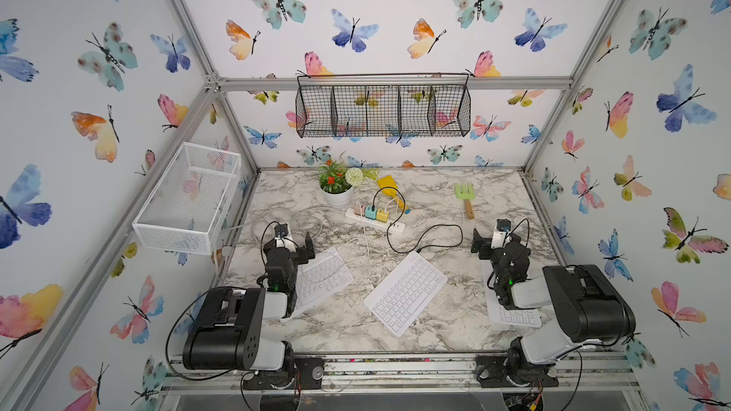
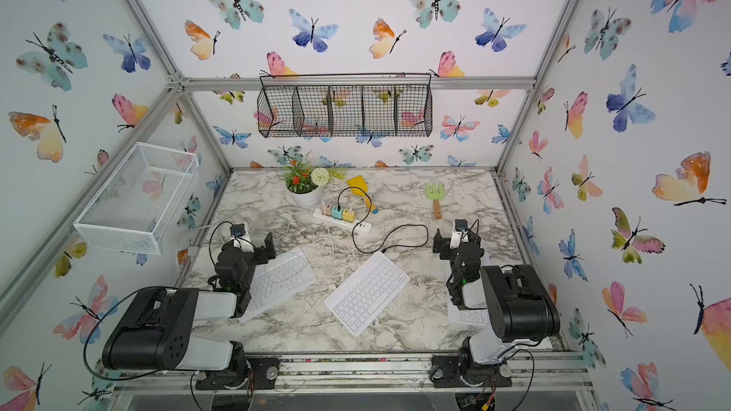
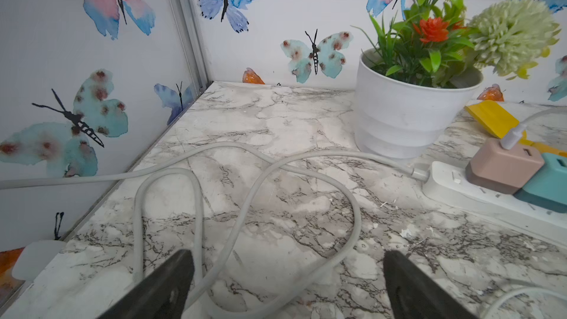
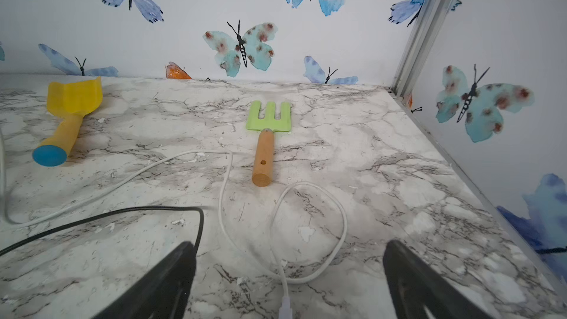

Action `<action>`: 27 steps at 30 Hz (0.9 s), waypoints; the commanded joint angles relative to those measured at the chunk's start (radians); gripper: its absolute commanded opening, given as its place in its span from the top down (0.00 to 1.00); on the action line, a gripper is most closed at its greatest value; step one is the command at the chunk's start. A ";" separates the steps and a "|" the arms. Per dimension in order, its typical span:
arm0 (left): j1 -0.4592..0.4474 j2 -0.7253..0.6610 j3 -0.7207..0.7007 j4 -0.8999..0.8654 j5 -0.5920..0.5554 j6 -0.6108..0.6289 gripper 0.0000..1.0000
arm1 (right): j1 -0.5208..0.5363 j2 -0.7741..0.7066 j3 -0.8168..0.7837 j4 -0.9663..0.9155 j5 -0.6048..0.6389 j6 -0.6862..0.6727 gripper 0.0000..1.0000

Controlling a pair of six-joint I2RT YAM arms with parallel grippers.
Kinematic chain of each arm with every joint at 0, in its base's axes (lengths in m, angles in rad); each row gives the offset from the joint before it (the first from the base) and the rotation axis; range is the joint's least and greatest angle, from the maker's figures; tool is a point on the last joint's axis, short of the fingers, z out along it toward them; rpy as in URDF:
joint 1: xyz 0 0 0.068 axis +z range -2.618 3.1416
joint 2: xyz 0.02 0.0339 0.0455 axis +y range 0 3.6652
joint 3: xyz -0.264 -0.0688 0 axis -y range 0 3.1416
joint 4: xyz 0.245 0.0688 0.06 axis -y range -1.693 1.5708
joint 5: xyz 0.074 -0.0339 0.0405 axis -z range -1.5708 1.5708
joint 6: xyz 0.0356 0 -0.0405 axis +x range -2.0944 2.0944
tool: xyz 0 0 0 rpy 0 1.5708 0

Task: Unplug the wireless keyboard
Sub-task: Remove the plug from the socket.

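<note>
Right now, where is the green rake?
In a top view the green rake lies at the back right of the marble table, beyond the right gripper, right of the yellow shovel.

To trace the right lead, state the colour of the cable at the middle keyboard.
The cable is black, clearest in a top view.

surface [image 1: 435, 334]: marble-pattern, flat
centre: white keyboard [image 1: 405, 292], angled; black cable [image 1: 435, 227] meets its far edge
sides: left keyboard [image 1: 324, 280] and right keyboard [image 1: 514, 316], each partly under an arm
back: power strip [image 1: 375, 221], plant pot [image 1: 338, 197], yellow shovel [image 1: 387, 185], green rake [image 1: 464, 193]
loose: grey cord [image 3: 245, 185], thin white cable [image 4: 224, 185], both looped
</note>
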 commanded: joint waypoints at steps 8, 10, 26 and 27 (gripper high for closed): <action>0.002 -0.018 -0.005 0.008 0.019 -0.003 0.02 | -0.004 -0.002 0.004 0.000 -0.012 0.012 0.02; 0.002 -0.017 -0.006 0.008 0.019 -0.003 0.02 | -0.004 -0.003 0.004 0.001 -0.010 0.011 0.02; 0.002 -0.026 0.003 0.009 -0.003 -0.015 0.02 | -0.005 -0.008 0.006 0.015 -0.012 0.015 0.01; 0.005 -0.042 0.030 -0.049 -0.017 -0.022 0.02 | -0.006 -0.031 0.023 -0.030 -0.029 0.007 0.01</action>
